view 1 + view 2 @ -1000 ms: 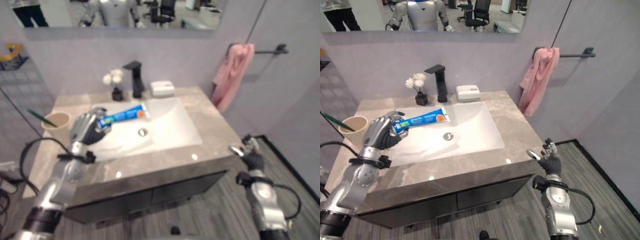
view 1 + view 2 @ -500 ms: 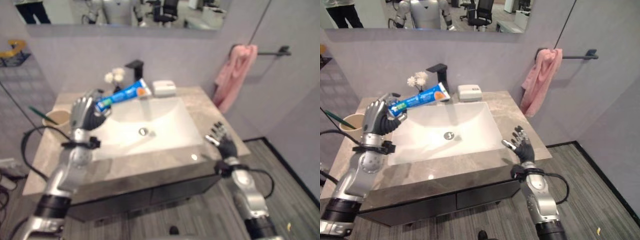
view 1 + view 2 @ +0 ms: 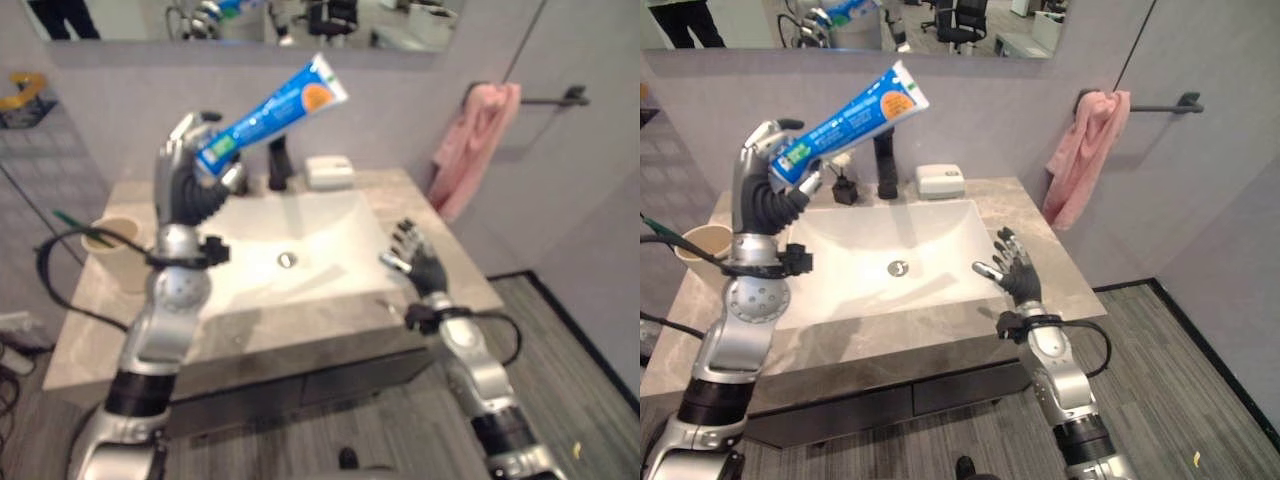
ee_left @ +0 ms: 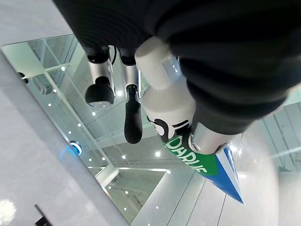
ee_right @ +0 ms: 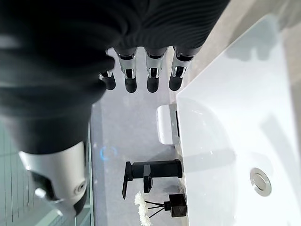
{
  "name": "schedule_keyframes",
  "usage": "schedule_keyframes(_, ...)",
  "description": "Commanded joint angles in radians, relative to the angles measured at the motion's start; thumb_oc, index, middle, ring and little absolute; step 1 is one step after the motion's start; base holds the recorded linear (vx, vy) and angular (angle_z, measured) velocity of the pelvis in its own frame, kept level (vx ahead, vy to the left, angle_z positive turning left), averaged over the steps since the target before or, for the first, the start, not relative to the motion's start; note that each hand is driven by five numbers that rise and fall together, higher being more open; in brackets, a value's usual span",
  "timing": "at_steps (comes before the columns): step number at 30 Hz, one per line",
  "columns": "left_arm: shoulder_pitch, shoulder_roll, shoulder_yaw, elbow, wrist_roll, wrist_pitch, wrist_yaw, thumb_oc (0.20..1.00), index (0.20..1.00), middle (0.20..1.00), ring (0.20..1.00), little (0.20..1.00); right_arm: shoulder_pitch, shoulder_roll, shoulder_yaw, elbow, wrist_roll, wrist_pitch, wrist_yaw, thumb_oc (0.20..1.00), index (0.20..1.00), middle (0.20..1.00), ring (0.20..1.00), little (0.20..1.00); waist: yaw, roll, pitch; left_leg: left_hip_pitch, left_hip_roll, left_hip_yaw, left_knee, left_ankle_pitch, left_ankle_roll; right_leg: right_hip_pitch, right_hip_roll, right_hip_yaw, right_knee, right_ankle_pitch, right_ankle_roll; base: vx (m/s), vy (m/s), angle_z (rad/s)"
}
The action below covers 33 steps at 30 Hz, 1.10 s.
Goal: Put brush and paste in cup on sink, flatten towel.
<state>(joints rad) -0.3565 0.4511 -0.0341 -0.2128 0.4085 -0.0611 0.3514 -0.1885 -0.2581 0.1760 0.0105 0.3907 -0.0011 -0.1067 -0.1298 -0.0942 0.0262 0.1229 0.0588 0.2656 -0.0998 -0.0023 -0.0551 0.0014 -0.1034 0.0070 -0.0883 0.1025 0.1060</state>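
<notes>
Left hand [image 3: 768, 190]: fingers curled round toothpaste tube [image 3: 852, 121], raised above the sink [image 3: 930, 245]. Right hand [image 3: 1012, 276]: fingers spread, empty, over the sink's front right corner.

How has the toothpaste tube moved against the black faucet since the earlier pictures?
Yes. The left hand has lifted the toothpaste tube from basin level to above the faucet.

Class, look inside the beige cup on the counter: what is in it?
A green toothbrush stands slanted in the cup, handle sticking out over the rim. Its head and the cup's bottom are hidden. The toothpaste tube is up in the left hand.
</notes>
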Motion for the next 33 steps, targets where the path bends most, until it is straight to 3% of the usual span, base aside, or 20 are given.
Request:
schedule_keyframes(1,-0.136,0.03,-0.014,-0.019,-0.017,-0.034,0.053,0.2,0.2,0.2,0.2,0.2,-0.154,-0.009,0.037,-0.104,-0.034,-0.07,-0.017,1.0,1.0,1.0,1.0,1.0,0.011,0.003,-0.035,0.014,0.053,-0.047,0.012,-0.057,0.004,0.069,-0.071,-0.03,0.001,0.006,0.043,0.0,0.0,0.0)
schedule_keyframes(17,-0.157,0.062,-0.049,-0.028,-0.006,-0.004,0.077,0.2,0.2,0.2,0.2,0.2,-0.509,-0.047,0.303,-0.046,0.115,-0.078,-0.022,1.0,1.0,1.0,1.0,1.0,0.041,-0.017,-0.033,0.007,0.052,-0.051,0.012,-0.056,0.002,0.067,-0.066,-0.026,0.001,0.0,0.04,0.0,0.0,0.0)
schedule_keyframes(33,-0.183,0.093,-0.079,0.0,0.011,0.013,0.115,0.2,0.2,0.2,0.2,0.2,-0.691,-0.024,0.421,0.027,0.317,-0.102,-0.03,1.0,1.0,1.0,1.0,1.0,0.053,-0.032,-0.041,0.002,0.055,-0.055,0.012,-0.061,0.0,0.063,-0.063,-0.031,0.001,-0.006,0.037,0.0,0.0,0.0)
